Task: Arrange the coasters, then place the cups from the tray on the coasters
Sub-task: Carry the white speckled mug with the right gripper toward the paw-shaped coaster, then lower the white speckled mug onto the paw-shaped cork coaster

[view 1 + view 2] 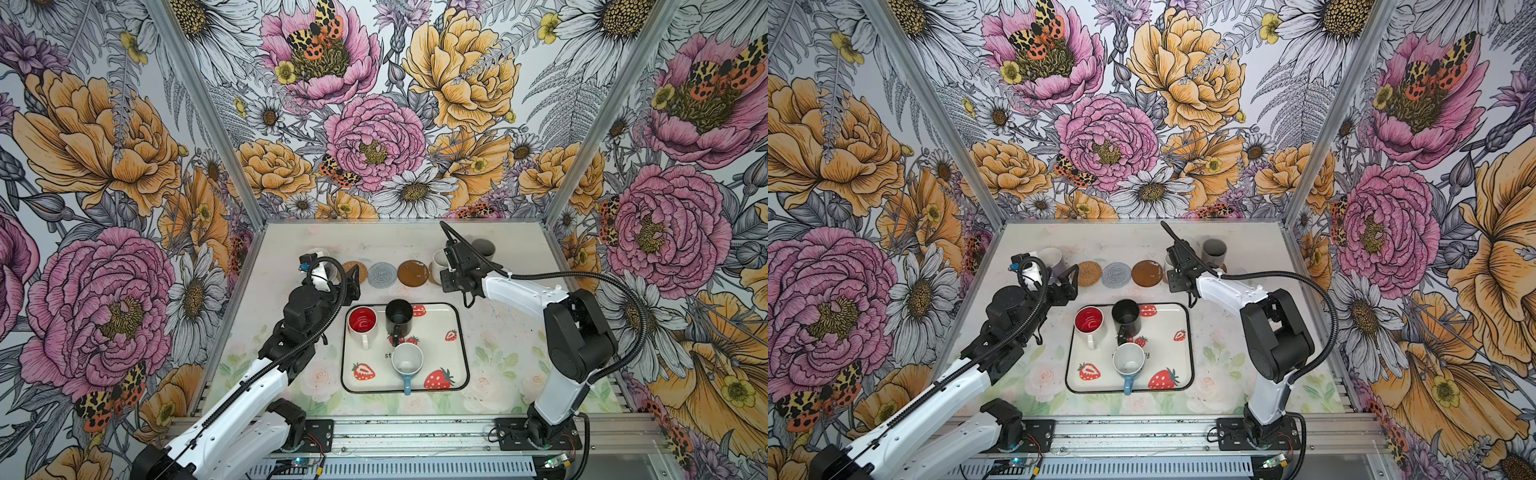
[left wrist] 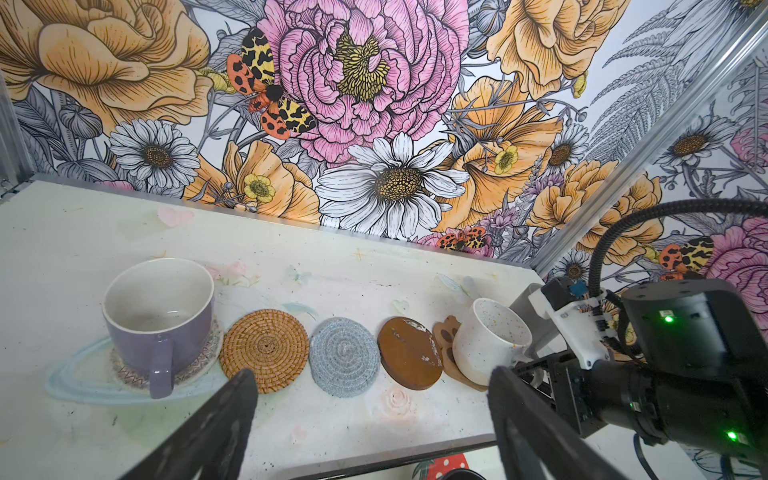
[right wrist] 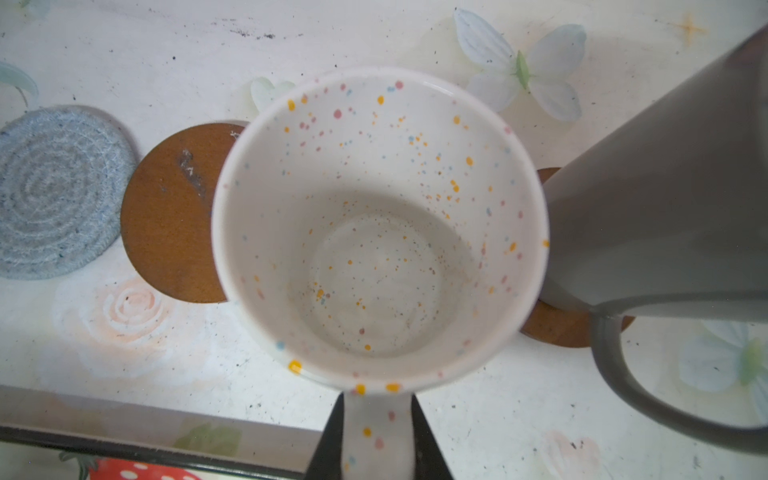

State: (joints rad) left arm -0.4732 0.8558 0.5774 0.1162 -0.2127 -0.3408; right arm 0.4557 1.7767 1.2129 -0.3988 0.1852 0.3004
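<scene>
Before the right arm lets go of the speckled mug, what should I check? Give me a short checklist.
1. Grip: right fingers shut on the speckled mug handle: ok.
2. Mug over the paw coaster: ok.
3. Mug seated flat: cannot tell.
4. Gap to the grey mug: cannot tell.
5. Other arm: left fingers open, empty: ok.
6. Free spots: rattan coaster, grey spiral coaster, brown disc bare: ok.

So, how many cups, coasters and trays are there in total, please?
Cups: 6 (red-inside, black, light blue, lilac, speckled white, grey)
Coasters: 6 (pale patterned, rattan, grey spiral, brown disc, paw-shaped, second brown disc)
Tray: 1
Total: 13
</scene>
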